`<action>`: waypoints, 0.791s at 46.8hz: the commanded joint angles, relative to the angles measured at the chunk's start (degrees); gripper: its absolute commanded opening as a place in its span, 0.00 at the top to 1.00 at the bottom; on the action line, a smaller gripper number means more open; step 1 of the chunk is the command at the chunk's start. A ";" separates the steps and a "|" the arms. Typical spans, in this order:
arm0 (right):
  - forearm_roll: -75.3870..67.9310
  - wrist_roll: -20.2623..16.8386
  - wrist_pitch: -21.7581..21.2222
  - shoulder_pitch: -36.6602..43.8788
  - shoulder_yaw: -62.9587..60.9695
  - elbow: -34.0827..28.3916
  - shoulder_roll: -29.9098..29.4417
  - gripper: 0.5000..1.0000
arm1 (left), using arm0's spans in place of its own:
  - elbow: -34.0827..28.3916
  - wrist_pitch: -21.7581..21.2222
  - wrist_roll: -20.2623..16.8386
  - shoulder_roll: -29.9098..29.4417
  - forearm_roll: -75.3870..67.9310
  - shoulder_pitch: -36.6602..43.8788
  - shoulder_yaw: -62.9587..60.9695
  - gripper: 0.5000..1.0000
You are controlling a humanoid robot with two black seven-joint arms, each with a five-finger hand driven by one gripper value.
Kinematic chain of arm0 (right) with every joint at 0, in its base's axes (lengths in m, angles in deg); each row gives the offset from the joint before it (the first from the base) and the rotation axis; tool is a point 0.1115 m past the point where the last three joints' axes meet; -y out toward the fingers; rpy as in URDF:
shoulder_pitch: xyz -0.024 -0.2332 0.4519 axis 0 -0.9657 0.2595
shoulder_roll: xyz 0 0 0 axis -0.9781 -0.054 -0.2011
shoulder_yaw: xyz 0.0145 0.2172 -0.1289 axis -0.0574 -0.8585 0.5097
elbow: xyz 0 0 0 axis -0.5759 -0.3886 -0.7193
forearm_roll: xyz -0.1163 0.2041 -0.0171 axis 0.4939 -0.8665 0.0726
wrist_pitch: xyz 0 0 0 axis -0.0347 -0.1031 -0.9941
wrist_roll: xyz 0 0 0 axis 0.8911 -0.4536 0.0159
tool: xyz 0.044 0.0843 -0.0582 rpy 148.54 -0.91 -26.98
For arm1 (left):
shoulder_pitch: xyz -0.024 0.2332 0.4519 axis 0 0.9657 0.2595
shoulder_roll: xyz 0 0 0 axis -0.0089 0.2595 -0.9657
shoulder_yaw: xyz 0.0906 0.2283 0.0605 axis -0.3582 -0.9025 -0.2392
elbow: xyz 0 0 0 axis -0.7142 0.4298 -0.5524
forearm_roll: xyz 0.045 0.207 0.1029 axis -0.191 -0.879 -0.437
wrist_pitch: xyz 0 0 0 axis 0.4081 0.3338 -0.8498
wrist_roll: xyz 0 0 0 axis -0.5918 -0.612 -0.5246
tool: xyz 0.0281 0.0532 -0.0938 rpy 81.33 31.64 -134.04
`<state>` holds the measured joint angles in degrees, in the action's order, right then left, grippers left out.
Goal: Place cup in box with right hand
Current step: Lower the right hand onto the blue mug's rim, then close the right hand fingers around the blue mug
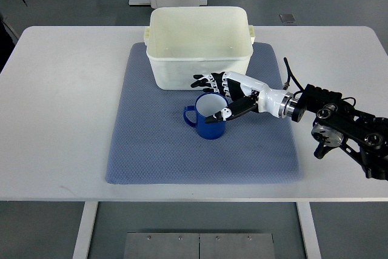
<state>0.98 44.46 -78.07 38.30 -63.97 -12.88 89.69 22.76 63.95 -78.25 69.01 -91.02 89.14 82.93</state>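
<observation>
White box (182,65) at the mat's (151,150) far edge; blue cup (209,127) upright before it; right hand (225,96) spread wide, thumb on the cup's rim

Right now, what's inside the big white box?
Nothing that shows: the white box has a bare pale bottom. Its near wall hides a strip of floor. The blue cup stands outside on the mat, by the right hand.

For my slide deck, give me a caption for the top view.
Right hand open at blue cup beside white box.
</observation>
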 commanded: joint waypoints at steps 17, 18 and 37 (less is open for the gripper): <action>0.08 -0.01 0.26 -1.80 0.11 3.53 -1.79 0.00 | 0.00 0.00 0.00 0.00 0.00 0.00 0.00 0.00; 0.17 -0.01 0.26 -1.98 0.11 3.71 -1.88 0.00 | 0.00 0.00 0.00 0.00 0.00 0.00 0.00 0.00; 0.17 0.08 0.43 -2.86 2.48 4.32 -2.23 0.10 | 0.00 0.00 0.00 0.00 0.00 0.00 0.00 0.00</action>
<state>1.23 44.51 -77.64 35.58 -61.49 -8.56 87.47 22.76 63.95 -78.25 69.01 -91.02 89.14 82.93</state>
